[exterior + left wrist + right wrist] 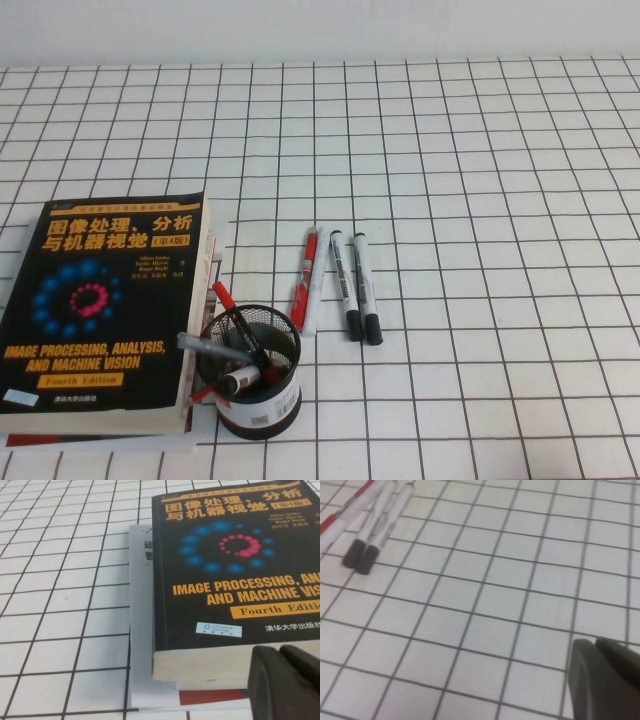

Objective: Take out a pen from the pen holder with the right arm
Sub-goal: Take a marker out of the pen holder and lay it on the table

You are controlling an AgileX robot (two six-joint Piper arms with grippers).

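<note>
Left claw (pixel 279 652) clenched, empty, hovering over the near corner of the book (pixel 225 580). Right claw (pixel 596 645) clenched, empty, above bare counter (pixel 470 605), well apart from the black-capped markers (pixel 367 560).

High view:
- **Pen holder** (pixel 262 418): black mesh cup, lower centre-left of frame, just beside the book's right edge.
- **Pens** (pixel 226 298): tilted inside the holder. A red one leans up-left and a grey one pokes out over the left rim.
- **Book:** black cover, lower left, stacked on a second book (pixel 100 440).
- **Frame centre, beyond the holder:** red marker (pixel 304 280), white marker (pixel 319 285) and the two black-capped ones, lying side by side.
- **Counter:** white with a dark grid, running up to a plain white wall (pixel 320 25) along the top edge.
</note>
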